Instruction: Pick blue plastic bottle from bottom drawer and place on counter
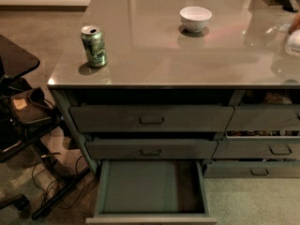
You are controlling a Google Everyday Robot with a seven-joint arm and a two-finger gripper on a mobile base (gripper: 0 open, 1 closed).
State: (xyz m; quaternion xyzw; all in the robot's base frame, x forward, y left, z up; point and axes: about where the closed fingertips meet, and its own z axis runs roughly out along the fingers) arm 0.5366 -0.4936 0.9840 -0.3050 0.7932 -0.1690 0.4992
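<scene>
Your gripper (293, 40) hung at the right edge above the glossy grey-beige counter (154, 55); its grip and the blue plastic bottle's axis could not be told.

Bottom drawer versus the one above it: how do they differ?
The bottom drawer is pulled out, showing its floor; the middle drawer is shut. The middle drawer shows a handle; none shows on the bottom drawer. Both are dark grey-green. The gripper is at the right edge, over the counter.
</scene>
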